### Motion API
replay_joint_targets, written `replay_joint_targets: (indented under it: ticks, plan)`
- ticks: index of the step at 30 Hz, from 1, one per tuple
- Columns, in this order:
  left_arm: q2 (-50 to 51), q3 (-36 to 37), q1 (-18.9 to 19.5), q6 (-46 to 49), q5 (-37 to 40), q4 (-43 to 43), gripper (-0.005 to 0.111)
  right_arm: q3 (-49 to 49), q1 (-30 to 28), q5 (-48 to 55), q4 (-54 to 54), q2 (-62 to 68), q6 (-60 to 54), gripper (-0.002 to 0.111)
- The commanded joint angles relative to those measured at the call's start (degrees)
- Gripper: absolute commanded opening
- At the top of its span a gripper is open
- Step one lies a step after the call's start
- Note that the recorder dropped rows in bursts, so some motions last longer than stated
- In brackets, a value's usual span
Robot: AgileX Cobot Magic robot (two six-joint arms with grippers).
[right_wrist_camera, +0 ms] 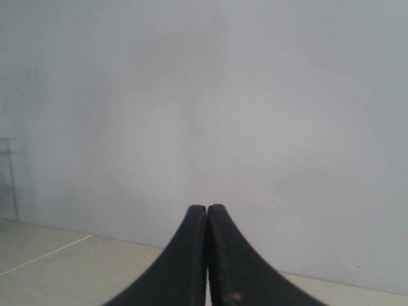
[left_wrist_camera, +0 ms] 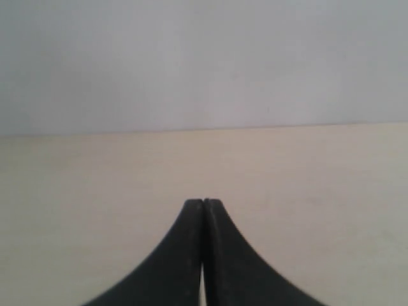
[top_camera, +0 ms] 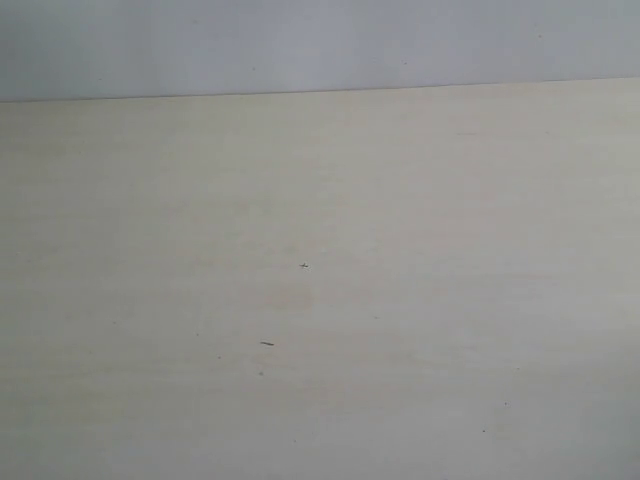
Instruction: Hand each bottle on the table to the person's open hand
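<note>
No bottle or open hand shows anywhere on the pale beige table point(top_camera: 400, 300), and the left gripper point(left_wrist_camera: 204, 203) and right gripper point(right_wrist_camera: 207, 208) both hold their jaws pressed together on nothing, the left moving and the right still.

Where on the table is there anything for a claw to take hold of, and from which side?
No bottle shows in any view, so no grip part or side can be named. The exterior view holds only the table with a few dark specks. The left claw and right claw are both shut on nothing.
</note>
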Motion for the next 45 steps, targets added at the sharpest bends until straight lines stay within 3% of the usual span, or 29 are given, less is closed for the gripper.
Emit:
replay_joint_targets:
  ticks: [1,6,35,43,45]
  plan:
    - [-0.3,4.1,0.2,0.2,-0.6,0.4,0.001,0.2,0.0,-0.2,-0.4,-0.3,0.0,0.0]
    - [-0.3,4.9,0.2,0.3,3.1,0.6,0.001,0.2,0.0,-0.2,-0.4,-0.3,0.0,0.0]
    - [-0.3,4.9,0.2,0.3,3.1,0.6,0.001,0.2,0.0,-0.2,-0.4,-0.3,0.0,0.0]
    - [-0.3,4.9,0.2,0.3,3.1,0.6,0.001,1.1,0.0,-12.7,-11.8,-0.3,-5.1,0.0]
    - [-0.3,4.9,0.2,0.3,3.1,0.6,0.001,2.4,-2.3,-17.8,-11.5,-0.3,-4.6,0.0]
